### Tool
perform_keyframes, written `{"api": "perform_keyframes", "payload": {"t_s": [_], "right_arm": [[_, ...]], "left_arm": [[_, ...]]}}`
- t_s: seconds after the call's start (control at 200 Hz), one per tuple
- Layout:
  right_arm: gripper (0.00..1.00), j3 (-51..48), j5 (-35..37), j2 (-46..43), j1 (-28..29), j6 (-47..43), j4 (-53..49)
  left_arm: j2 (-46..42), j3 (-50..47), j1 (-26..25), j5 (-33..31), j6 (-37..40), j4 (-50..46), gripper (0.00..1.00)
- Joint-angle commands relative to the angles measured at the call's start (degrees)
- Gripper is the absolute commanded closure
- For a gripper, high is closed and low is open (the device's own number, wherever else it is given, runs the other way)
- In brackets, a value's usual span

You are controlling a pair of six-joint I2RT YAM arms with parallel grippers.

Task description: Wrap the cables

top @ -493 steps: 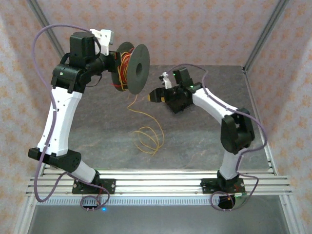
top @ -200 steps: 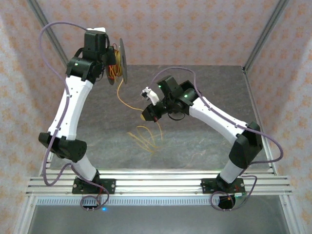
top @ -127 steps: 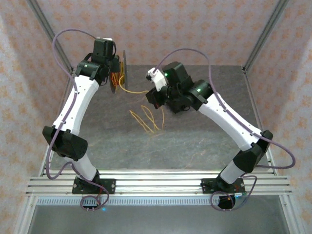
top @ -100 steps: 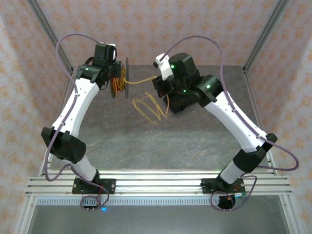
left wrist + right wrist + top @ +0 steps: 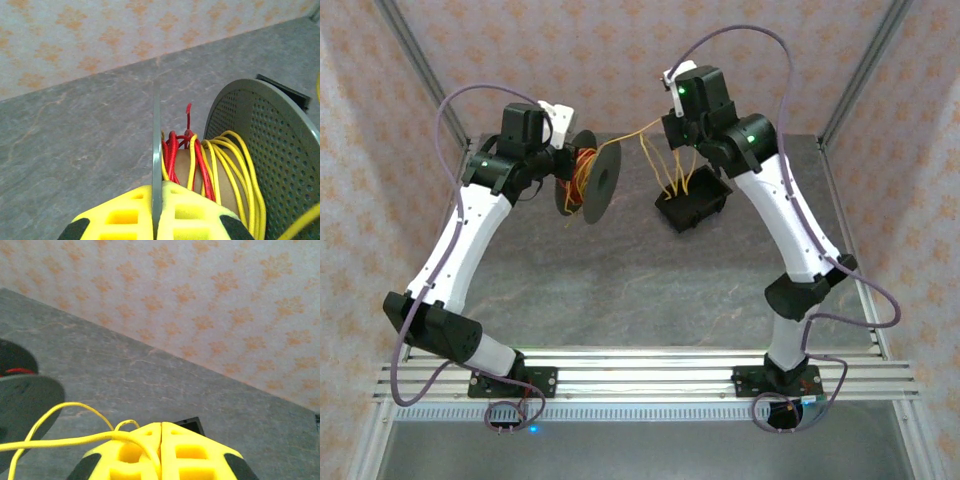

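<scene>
- The right gripper [image 5: 161, 426] has its yellow fingers [image 5: 192, 452] pressed together, pinching the yellow cable [image 5: 65, 441].
- The cable runs left towards a grey spool disc [image 5: 25, 400].
- The grey table [image 5: 150, 370] lies beyond, with a patterned wall [image 5: 200, 290] at the far side.

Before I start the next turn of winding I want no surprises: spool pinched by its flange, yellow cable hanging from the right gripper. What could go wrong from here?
1. The left gripper pinches the spool only by its thin flange; a tug along the cable could twist it loose.
2. Slack loops under the right gripper hang toward the black box and may snag its rim.
</scene>
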Motion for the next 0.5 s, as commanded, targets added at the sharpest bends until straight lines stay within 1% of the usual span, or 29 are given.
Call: {"api": "perform_keyframes", "payload": {"t_s": [0.0,0.125,0.215,0.385,0.496], "right_arm": [[1.0,4.53,5.39,1.54,-3.16,-0.25,-1.91],[1.0,4.89,3.5,3.79,-5.22,1.51,-3.4],[1.0,4.47,1.86,5.65,-7.2,3.35,-4.98],[1.0,-1.65,-2.32,7.33,-10.98,6.61,-3.08],[1.0,-3.81,-6.58,8.8,-13.62,9.2,-2.48]], "left_arm": [[-4.6,-0.36,0.55,4.98,2.85,0.83,1.0],[-5.2,0.23,0.49,9.22,2.48,-0.04,1.0],[-5.44,0.4,0.55,10.65,1.89,0.07,1.0],[-5.64,1.59,0.56,13.78,1.4,-1.64,1.0],[-6.36,2.27,0.57,14.72,1.23,-2.66,1.0]]}}
